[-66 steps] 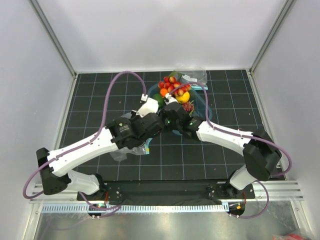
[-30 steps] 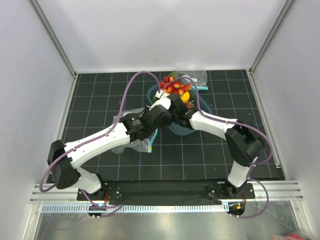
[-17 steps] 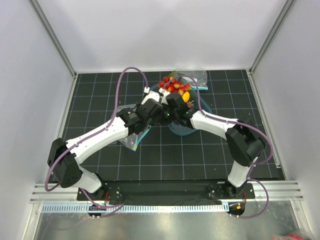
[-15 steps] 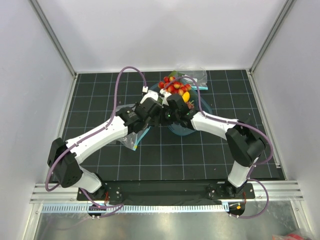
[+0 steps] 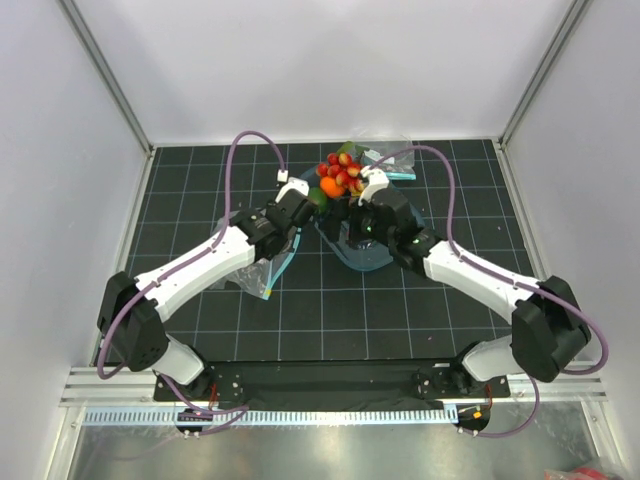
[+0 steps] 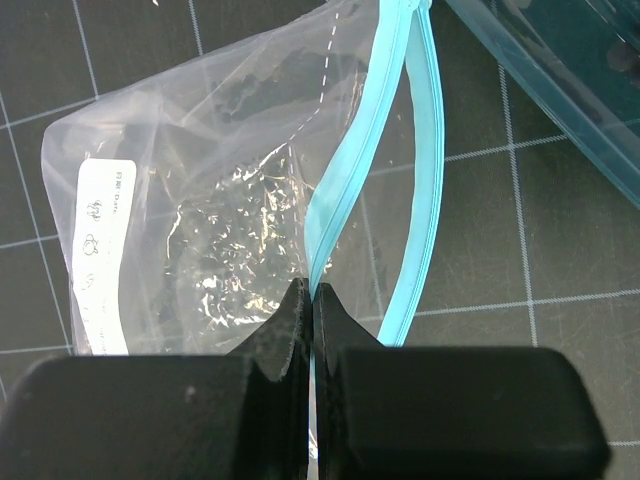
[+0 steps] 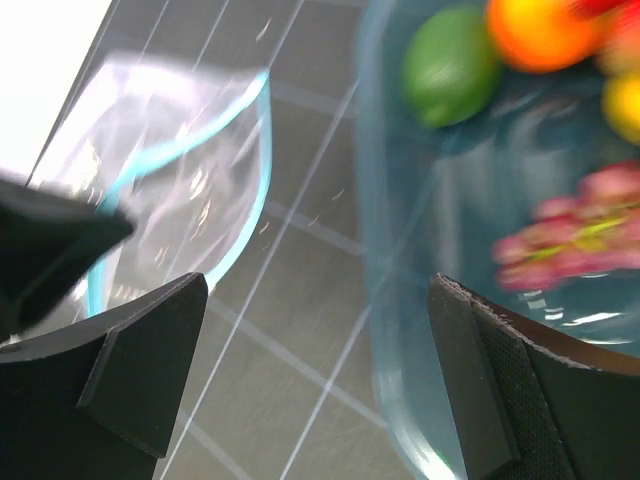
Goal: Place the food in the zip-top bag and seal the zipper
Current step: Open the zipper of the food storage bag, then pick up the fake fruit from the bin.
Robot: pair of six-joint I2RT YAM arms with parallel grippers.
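The clear zip-top bag with its white label lies on the black mat. My left gripper is shut on one strip of the teal zipper; the other strip bows away, so the mouth gapes. In the top view the left gripper stands over the bag. The right gripper is open and holds nothing, hovering between the bag's mouth and the tub. The food is piled there: lime, orange, lemon, grapes, strawberries.
The teal translucent tub sits mid-mat beside the bag. A smaller clear bag lies at the back behind the fruit. White walls with metal posts close in the gridded mat on three sides.
The right gripper's jaws have opened wide and it has drawn back to the right, away from the left gripper. The left gripper stays shut on the zipper and has moved lower and slightly back.
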